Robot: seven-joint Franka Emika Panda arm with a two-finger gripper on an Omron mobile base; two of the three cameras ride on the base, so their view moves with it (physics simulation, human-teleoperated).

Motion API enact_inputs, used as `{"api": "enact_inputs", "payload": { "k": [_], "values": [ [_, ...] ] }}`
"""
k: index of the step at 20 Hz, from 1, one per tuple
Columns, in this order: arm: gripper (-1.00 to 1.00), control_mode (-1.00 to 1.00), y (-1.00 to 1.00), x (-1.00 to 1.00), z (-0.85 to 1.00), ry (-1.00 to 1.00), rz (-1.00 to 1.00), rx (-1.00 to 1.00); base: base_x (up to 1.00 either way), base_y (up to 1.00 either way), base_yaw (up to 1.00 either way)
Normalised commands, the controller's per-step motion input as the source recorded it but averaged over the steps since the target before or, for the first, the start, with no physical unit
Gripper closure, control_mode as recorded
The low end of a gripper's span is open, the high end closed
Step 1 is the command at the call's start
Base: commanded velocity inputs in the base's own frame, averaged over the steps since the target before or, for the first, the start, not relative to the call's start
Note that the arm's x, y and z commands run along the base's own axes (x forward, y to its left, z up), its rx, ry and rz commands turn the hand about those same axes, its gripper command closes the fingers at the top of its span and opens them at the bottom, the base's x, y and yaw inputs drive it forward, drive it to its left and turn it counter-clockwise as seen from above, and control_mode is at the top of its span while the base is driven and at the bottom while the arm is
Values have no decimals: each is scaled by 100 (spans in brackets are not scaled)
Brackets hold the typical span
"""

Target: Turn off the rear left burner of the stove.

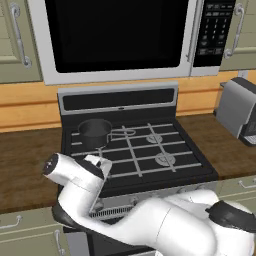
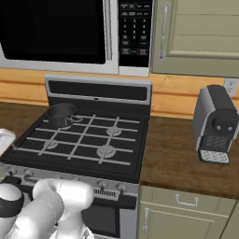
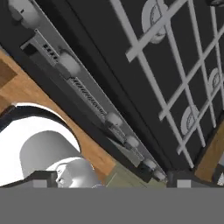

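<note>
The black stove (image 1: 135, 150) (image 2: 88, 140) stands under the microwave. A dark grey saucepan (image 1: 95, 131) (image 2: 60, 114) sits on its rear left corner and hides the rear left burner beneath it. My hand (image 1: 97, 166) hangs over the stove's front left corner, above the silver knob strip (image 2: 100, 185). In the hand view the knob strip (image 3: 87, 94) runs diagonally, with several round knobs (image 3: 68, 64) along it and grate bars (image 3: 175, 65) beyond. My gripper (image 3: 111, 180) is open; its dark fingertips (image 3: 43, 177) peek up far apart with nothing between them.
A silver-framed microwave (image 1: 120, 37) hangs above the stove's back panel (image 1: 117, 100). A grey coffee machine (image 2: 214, 123) (image 1: 239, 110) stands on the wooden counter (image 2: 177, 154) to the right. Wooden counter (image 1: 25, 160) also lies left of the stove, with cabinets below.
</note>
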Motion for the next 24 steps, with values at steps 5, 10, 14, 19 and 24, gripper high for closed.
{"api": "enact_inputs", "payload": {
  "k": [5,10,14,19,24],
  "values": [
    [-100,-100,39,1,-100,17,39,-41,0,0,0],
    [-100,-100,10,0,-89,3,30,-36,0,0,0],
    [-100,-100,0,0,-55,0,26,-23,0,0,0],
    [-100,-100,0,0,-31,-10,14,-25,0,0,0],
    [-100,-100,-1,1,-27,-12,16,-24,0,0,0]
  ]
}}
